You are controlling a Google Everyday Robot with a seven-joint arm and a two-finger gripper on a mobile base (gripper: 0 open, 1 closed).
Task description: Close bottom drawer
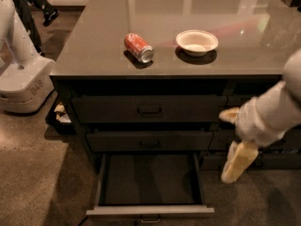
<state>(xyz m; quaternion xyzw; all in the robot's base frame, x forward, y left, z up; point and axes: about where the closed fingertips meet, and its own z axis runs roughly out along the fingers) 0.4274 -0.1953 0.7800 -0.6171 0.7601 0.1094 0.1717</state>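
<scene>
Pincer (239, 158): cream-yellow, long, blunt-ended. It sits low at the right of the view, with the open bottom drawer (149, 180) to its left. Directly above the pincer: thick, rounded white wrist cuff (256, 124), with a small cream-yellow tab at its upper left. Up and right of the pincer: smooth white tubular forearm (284, 105), widening into a pale rounded bulge

The bottom drawer (149, 185) is seen pulled out at lower centre, below two shut drawers (149, 110). On the counter (188, 6) above, a can (138, 47) is laid left of a bowl (197, 41). The gripper (237, 145) is held at right, before the neighbouring stack (215, 160). Another robot (23, 79) is placed at left.
</scene>
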